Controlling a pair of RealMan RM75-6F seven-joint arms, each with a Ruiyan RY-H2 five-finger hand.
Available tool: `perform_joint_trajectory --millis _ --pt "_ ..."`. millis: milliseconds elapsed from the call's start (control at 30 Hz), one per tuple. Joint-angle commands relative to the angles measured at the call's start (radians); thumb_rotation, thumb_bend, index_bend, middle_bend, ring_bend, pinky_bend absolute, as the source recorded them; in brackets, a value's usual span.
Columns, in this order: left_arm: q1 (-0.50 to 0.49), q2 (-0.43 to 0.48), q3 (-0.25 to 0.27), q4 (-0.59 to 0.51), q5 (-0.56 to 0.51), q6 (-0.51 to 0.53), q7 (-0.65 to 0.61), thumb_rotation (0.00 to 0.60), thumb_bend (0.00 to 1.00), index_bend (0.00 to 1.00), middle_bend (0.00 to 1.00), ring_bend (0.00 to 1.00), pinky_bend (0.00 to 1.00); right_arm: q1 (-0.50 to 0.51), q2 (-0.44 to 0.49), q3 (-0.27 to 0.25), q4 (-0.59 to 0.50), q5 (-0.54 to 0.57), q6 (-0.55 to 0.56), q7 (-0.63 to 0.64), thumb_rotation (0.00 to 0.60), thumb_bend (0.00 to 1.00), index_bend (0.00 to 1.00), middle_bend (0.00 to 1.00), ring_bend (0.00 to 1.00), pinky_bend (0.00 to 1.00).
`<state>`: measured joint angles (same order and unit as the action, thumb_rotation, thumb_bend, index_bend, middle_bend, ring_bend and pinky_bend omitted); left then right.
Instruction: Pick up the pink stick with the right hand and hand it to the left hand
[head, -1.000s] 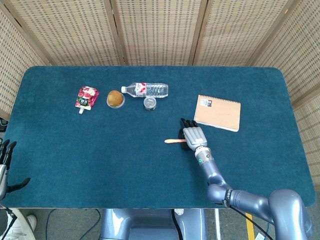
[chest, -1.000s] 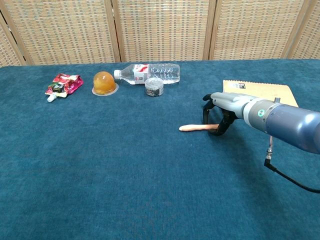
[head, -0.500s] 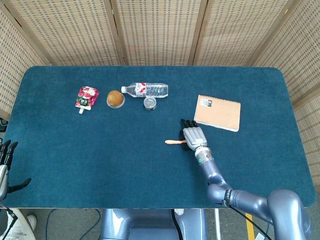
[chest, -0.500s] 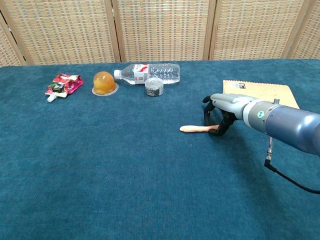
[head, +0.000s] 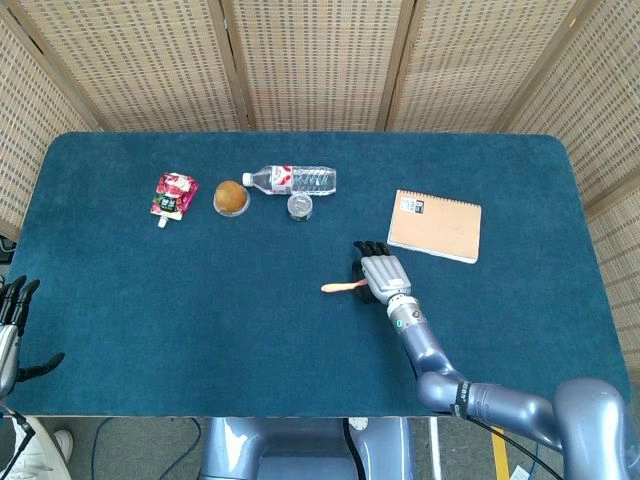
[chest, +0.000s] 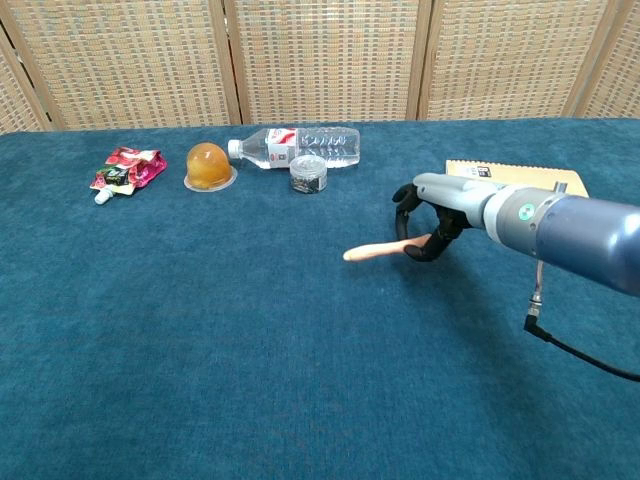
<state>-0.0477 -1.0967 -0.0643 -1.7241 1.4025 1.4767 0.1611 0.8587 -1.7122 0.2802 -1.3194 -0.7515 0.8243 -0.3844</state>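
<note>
The right hand (chest: 428, 222) grips one end of the pink stick (chest: 375, 252), apparently lifted just clear of the table (chest: 200, 330), for transfer to the distant, open-fingered, empty left hand (head: 12, 330).

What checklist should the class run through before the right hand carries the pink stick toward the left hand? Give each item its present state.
1. Right hand holds the pink stick by one end: ok.
2. Stick is off the table: ok; the chest view shows it raised, free end pointing toward the robot's left.
3. Grip firmness: cannot tell; the contact is hidden by the fingers.
4. Left hand ready to receive: not ok; it sits at the table's edge, far from the stick.
5. Path leftward free: ok; bottle, jar and notebook lie further back.
</note>
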Motion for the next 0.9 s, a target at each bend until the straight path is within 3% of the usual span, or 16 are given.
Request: perform_joint_trajectory --millis 33,200,400,600,900 --pt "-0.017 0.007 -0.008 0.016 0.007 -0.015 -0.009 0.6 0.0 0.0 0.0 0.0 0.0 -0.001 0.059 0.042 -0.113 0.048 -0.014 0.037 0.6 0.62 0.65 0.16 0.0 0.0" --pt "-0.072 0.019 -0.026 0.057 0.05 -0.053 -0.011 0.6 0.0 0.0 0.0 0.0 0.0 0.026 0.105 0.103 -0.239 0.176 -0.038 0.077 0.6 0.62 0.66 0.16 0.0 0.0" --pt "-0.124 0.005 -0.04 0.108 0.134 -0.054 -0.064 0.6 0.0 0.0 0.0 0.0 0.0 0.08 0.128 0.126 -0.279 0.304 -0.036 0.064 0.6 0.63 0.66 0.17 0.0 0.0" --pt "-0.201 -0.048 -0.057 0.224 0.269 -0.024 -0.116 0.6 0.0 0.14 0.0 0.0 0.0 0.154 0.155 0.168 -0.322 0.465 -0.034 0.062 0.6 0.63 0.66 0.17 0.0 0.0" --pt "-0.361 -0.165 -0.098 0.34 0.323 -0.098 -0.143 0.6 0.0 0.25 0.0 0.0 0.0 0.265 0.168 0.216 -0.352 0.683 -0.091 0.118 0.6 0.64 0.66 0.17 0.0 0.0"
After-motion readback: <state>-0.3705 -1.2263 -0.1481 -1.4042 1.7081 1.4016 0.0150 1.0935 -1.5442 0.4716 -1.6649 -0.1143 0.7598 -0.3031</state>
